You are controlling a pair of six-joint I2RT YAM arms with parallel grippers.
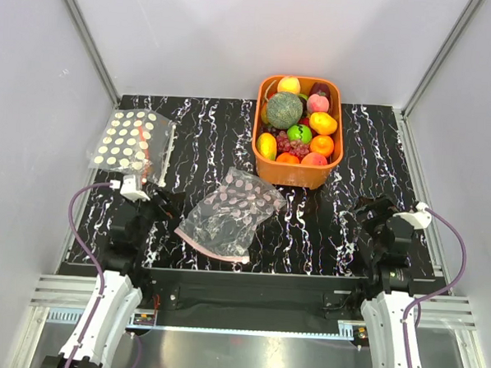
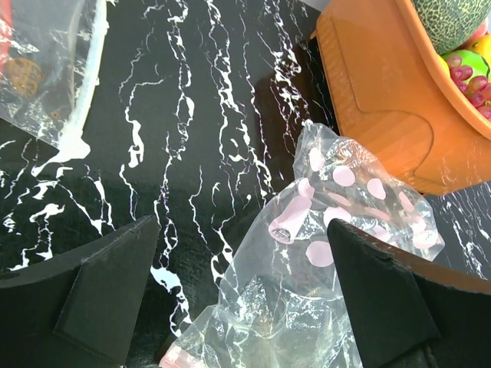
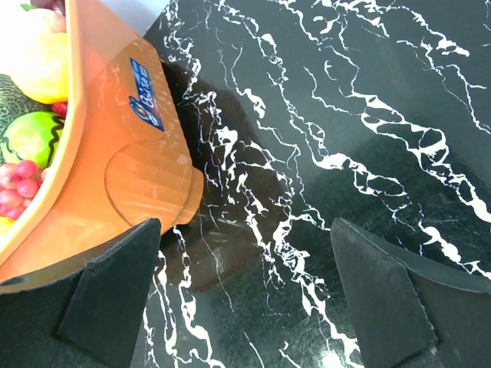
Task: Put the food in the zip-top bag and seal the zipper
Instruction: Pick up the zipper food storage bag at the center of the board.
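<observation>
Both pairs of fingers are spread wide, holding nothing: the left gripper (image 2: 244, 295) near the zip-top bag (image 1: 230, 212), the right gripper (image 3: 245, 295) near the orange basket (image 1: 295, 175) of fruit (image 1: 299, 121). The bag lies crumpled on the table (image 1: 317, 229), just before the basket, its zipper (image 1: 212, 246) toward the arms.

The top external camera is looking steeply down from above and behind the arm bases, taking in the whole tabletop (image 1: 207, 132) from well back. The left wrist camera is sitting low and close to the surface, facing forward past the left end effector (image 2: 242, 230) toward the zip-top bag (image 2: 337, 222) and the orange basket (image 2: 376, 100). The right wrist camera is hanging equally near, peering forward through the right end effector (image 3: 245, 230). Both wrist views are catching the basket's outer wall from opposite sides, and the overhead view is covering both patches.
</observation>
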